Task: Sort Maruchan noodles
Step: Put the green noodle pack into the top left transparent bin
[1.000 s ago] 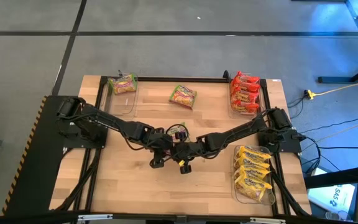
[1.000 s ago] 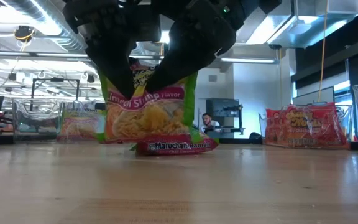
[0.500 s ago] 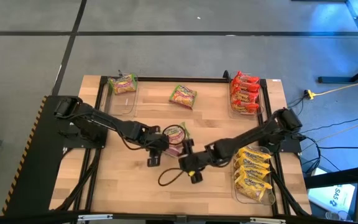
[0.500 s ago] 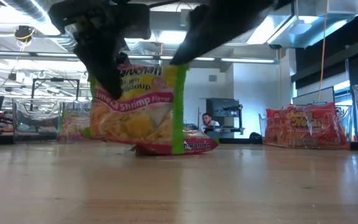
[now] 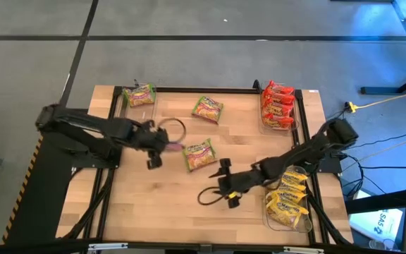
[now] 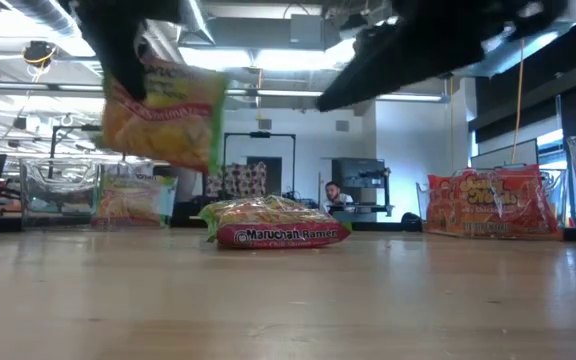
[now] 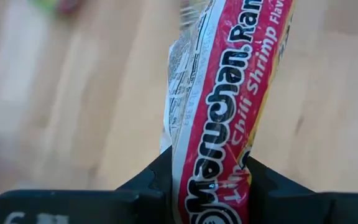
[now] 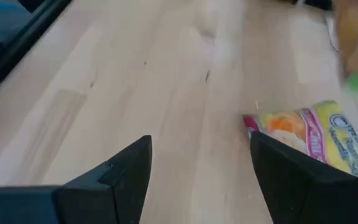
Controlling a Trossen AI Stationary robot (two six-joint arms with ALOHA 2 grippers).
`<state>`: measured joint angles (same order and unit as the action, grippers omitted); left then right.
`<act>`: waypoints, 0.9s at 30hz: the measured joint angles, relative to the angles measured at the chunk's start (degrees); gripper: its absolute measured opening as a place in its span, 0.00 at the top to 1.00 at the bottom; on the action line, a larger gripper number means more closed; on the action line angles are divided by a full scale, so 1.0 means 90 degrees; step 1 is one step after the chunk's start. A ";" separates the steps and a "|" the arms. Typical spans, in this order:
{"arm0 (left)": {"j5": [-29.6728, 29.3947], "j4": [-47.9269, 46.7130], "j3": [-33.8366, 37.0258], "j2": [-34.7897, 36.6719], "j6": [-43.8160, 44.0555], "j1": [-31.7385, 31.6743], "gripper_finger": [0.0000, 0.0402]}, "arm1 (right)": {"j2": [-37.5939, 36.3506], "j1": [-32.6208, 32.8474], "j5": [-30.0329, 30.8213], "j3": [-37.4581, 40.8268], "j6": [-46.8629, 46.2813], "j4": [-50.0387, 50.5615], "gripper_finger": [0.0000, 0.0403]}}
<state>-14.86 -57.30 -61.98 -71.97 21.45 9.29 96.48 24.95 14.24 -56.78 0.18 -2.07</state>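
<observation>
Sorting looks mostly done: at the far left a clear bin point(image 5: 138, 106) holds one green-pink packet point(image 5: 140, 94), and the left tool point(image 5: 162, 144) pinches another green-pink packet point(image 7: 219, 118) by its edge, lifted off the wooden surface point(image 5: 146, 204). Near the middle a green-pink packet point(image 5: 199, 154) lies flat and a further one point(image 5: 208, 108) lies toward the far edge, both unsorted. To the right, the right tool point(image 5: 225, 183) hovers well above the table with its fingers spread and nothing held, while red-orange packets point(image 5: 276, 106) and yellow packets point(image 5: 287, 197) already fill two bins along the right side.
</observation>
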 joint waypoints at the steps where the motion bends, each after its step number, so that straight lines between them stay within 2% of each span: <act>1: -0.0077 -0.0216 -0.0002 0.0195 0.0059 -0.0107 0.76 | -0.0137 0.0000 0.0031 0.0215 -0.0039 -0.0143 0.40; 7: -0.0862 -0.1217 -0.0112 0.1083 -0.0147 -0.1176 0.76 | -0.0823 0.0023 0.0015 0.1116 -0.0374 -0.0660 0.40; 15: -0.1230 -0.2290 -0.0707 0.0900 -0.1620 -0.3448 0.76 | -0.0912 0.0017 -0.0145 0.1387 -0.0496 -0.0981 0.40; 20: -0.1036 -0.2154 -0.0699 0.0632 -0.2495 -0.4824 0.76 | -0.0907 0.0017 -0.0153 0.1388 -0.0468 -0.0959 0.40; 24: -0.0274 -0.1807 -0.0699 0.0141 -0.2950 -0.5539 0.78 | -0.0907 0.0017 -0.0156 0.1388 -0.0329 -0.0955 0.40; 27: -0.0239 -0.1660 -0.0699 -0.0300 -0.3167 -0.5910 0.79 | -0.0907 0.0017 -0.0156 0.1388 -0.0252 -0.0954 0.40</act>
<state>-17.01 -72.24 -68.27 -74.67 -7.06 -43.90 88.31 25.10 12.84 -44.29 -2.09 -10.66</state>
